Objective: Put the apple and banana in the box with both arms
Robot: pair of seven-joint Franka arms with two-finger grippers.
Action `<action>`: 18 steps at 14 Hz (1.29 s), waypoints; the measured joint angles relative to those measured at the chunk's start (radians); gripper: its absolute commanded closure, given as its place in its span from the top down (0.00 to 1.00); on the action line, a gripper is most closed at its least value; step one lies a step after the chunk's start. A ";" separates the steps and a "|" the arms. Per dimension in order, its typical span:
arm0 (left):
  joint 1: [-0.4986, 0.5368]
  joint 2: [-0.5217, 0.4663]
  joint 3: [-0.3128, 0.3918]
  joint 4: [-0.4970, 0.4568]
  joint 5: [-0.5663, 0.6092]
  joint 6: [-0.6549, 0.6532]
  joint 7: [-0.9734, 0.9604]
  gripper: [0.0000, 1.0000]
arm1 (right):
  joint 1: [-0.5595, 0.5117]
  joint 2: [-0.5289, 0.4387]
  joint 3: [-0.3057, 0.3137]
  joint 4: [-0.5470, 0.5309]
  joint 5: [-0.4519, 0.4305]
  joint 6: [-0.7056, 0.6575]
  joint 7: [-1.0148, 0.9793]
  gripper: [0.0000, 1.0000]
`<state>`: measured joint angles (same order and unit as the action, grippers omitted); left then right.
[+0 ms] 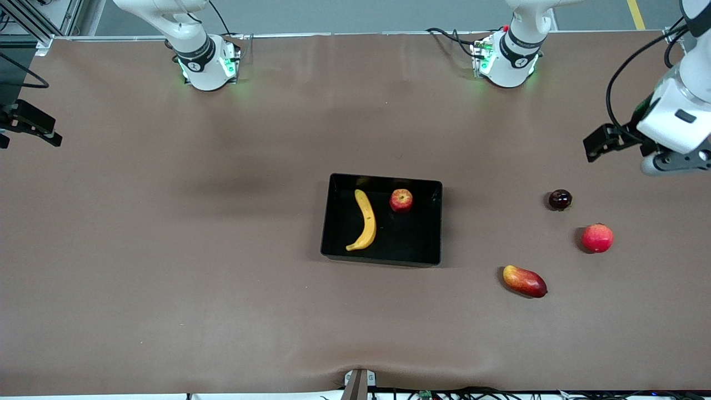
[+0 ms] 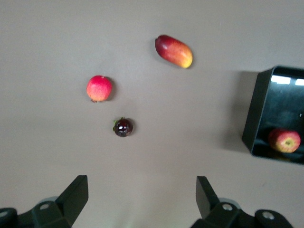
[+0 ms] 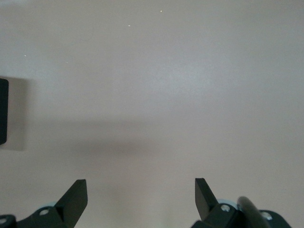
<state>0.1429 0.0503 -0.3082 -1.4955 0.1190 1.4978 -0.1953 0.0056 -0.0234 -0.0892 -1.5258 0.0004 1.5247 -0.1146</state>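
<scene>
The black box [image 1: 411,240] sits mid-table. The yellow banana [image 1: 364,220] lies in it toward the right arm's end. The red-yellow apple [image 1: 401,200] rests in it beside the banana, by the wall nearest the robots. My left gripper [image 1: 599,144] is open and empty, up over the left arm's end of the table. In the left wrist view its gripper [image 2: 141,194] looks down on loose fruits, with the box [image 2: 266,109] and apple [image 2: 284,140] at the edge. My right gripper [image 1: 30,125] is open and empty over the right arm's end; the right wrist view shows the gripper [image 3: 141,195] and a box corner [image 3: 3,111].
Three loose fruits lie between the box and the left arm's end: an oblong mango [image 1: 524,281], an all-red round fruit [image 1: 597,238] and a small dark fruit [image 1: 560,199]. They also show in the left wrist view: mango [image 2: 174,51], red fruit [image 2: 99,88], dark fruit [image 2: 123,127].
</scene>
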 measured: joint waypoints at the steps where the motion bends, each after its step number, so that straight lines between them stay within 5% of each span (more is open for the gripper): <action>1: -0.011 -0.022 0.020 -0.027 -0.003 0.000 0.028 1.00 | 0.000 0.000 0.000 0.000 0.000 0.000 0.000 1.00; 5: -0.065 -0.093 0.078 -0.091 -0.007 0.001 0.061 1.00 | 0.000 0.000 0.000 0.000 0.000 0.000 0.000 1.00; 18: -0.072 -0.086 0.082 -0.108 -0.087 0.034 0.061 1.00 | 0.000 0.000 0.000 0.000 0.000 0.000 0.000 1.00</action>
<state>0.0711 -0.0359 -0.2263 -1.6038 0.0322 1.5317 -0.1344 0.0055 -0.0234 -0.0897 -1.5258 0.0003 1.5247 -0.1148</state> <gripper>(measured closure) 0.000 0.000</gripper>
